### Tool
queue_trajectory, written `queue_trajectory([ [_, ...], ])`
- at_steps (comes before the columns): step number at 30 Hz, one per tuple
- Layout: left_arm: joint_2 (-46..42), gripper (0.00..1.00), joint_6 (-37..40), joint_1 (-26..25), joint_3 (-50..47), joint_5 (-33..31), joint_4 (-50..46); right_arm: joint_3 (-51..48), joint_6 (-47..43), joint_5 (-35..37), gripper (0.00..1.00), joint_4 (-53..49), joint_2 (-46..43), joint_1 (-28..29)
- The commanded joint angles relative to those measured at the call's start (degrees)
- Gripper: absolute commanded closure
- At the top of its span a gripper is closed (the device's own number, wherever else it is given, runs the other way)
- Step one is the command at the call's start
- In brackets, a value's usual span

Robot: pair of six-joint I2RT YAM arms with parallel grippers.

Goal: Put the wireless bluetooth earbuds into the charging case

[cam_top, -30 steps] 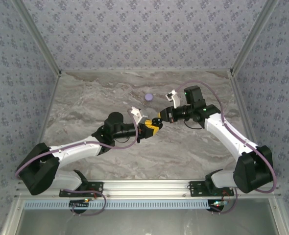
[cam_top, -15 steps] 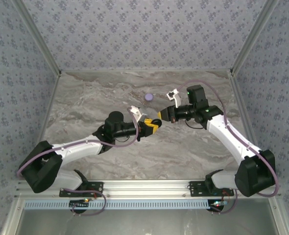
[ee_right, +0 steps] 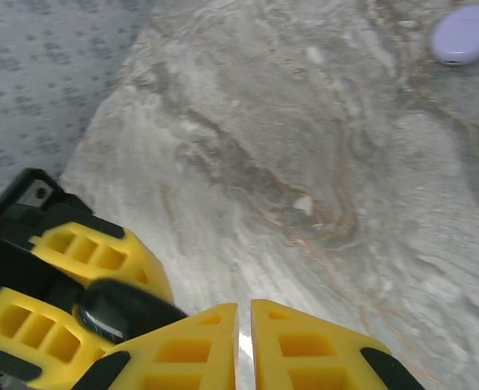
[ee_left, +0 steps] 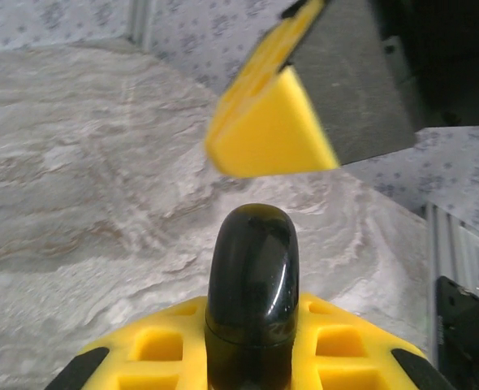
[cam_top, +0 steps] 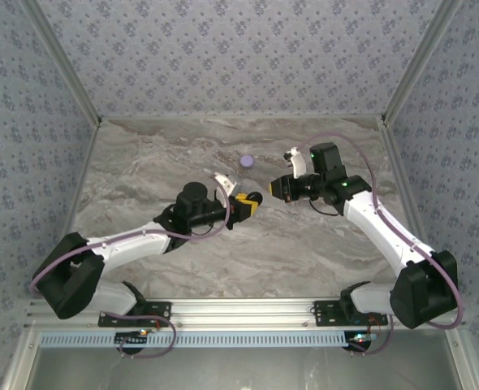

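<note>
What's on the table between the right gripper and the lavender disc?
Nothing: in the right wrist view, bare marble table runs from the right gripper to the lavender disc. The top view shows the same bare stretch.

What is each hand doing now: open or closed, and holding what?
Left hand: closed on a glossy black rounded object.
Right hand: closed, holding nothing visible.

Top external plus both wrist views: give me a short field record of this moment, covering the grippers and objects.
left gripper: shut on a black rounded object, held clear of the table
right gripper: shut, nothing between its fingers; faces the left gripper across a gap
black rounded object: glossy; case or earbud cannot be told
lavender disc: lying on the table beyond both grippers, untouched
</note>
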Motion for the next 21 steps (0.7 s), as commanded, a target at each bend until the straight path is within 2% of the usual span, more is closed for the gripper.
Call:
queue_trajectory([
  [1,0.77,0.93,-0.89,0.47,3.2,-6.13,-5.28,-0.12,1.02,8.71,0.86,-3.07,-1.68,-0.68],
  [15,4.31,0.92,-4.24,2.18,8.39,-17.81,-17.82,-1.78,0.85,10.49,0.85,-4.15,-1.34,-1.94],
  [21,7.08,0.92,-6.82,4.13,11.7,-19.27,-23.89,-2.16,0.89,10.58,0.85,-4.38,-1.47,-2.22],
])
